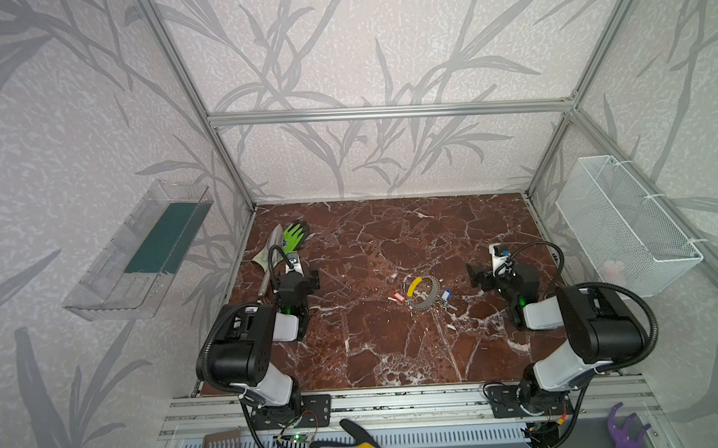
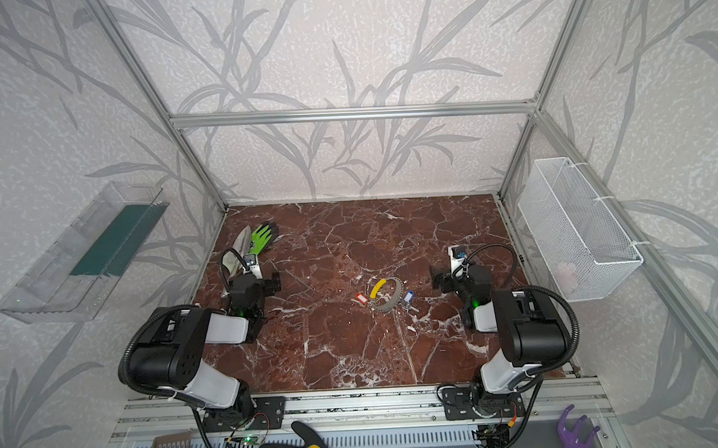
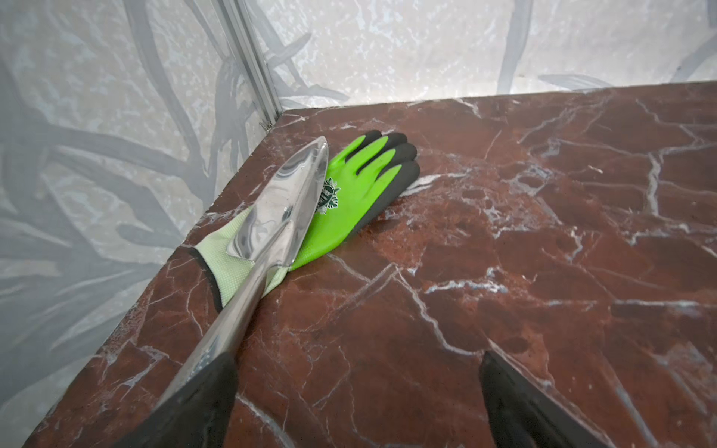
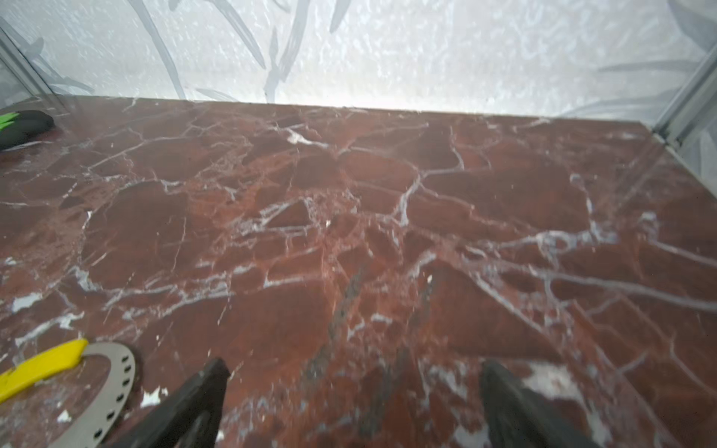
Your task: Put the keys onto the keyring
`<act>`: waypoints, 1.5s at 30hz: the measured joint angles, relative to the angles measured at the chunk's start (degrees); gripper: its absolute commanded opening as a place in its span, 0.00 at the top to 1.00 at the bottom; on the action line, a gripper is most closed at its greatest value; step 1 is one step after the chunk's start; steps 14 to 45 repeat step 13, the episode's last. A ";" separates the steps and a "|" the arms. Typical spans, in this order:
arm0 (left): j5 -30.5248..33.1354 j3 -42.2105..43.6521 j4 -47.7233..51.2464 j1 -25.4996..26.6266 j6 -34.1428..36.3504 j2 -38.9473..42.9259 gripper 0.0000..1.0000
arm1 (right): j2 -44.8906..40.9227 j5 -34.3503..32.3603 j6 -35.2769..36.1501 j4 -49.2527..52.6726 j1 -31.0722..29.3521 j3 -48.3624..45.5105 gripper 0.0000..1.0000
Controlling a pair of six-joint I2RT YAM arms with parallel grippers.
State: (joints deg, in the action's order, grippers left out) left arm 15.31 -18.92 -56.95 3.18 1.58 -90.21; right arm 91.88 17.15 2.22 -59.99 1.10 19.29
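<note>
The keyring (image 1: 434, 290) (image 2: 398, 292), a grey notched hoop with a yellow arc (image 1: 414, 286), lies flat at the middle of the red marble table (image 1: 375, 349). A key with a red tag (image 1: 399, 297) (image 2: 361, 298) rests against its left side. Another key, blue-tagged (image 1: 445, 295) (image 2: 408, 297), rests against its right side. Whether either is threaded on I cannot tell. My left gripper (image 1: 297, 275) (image 3: 357, 355) is open and empty, far left of the ring. Just right of the ring, my right gripper (image 1: 494, 270) (image 4: 354, 361) is open and empty, with the keyring (image 4: 116, 384) beside one finger.
A green glove (image 1: 295, 235) (image 3: 349, 194) and a steel trowel (image 1: 273, 245) (image 3: 283, 205) lie at the back left, the trowel handle beside my left finger. A wire basket (image 1: 627, 221) hangs on the right wall, a clear tray (image 1: 142, 247) on the left.
</note>
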 measured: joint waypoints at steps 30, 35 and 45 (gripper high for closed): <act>-2.67 -1.44 1.42 -1.84 -0.66 0.00 0.01 | -0.07 -0.13 0.42 0.55 -0.79 0.52 0.01; -2.67 -1.44 1.42 -1.84 -0.66 0.00 0.01 | -0.07 -0.13 0.42 0.55 -0.79 0.52 0.01; -2.67 -1.44 1.42 -1.84 -0.66 0.00 0.01 | -0.07 -0.13 0.42 0.55 -0.79 0.52 0.01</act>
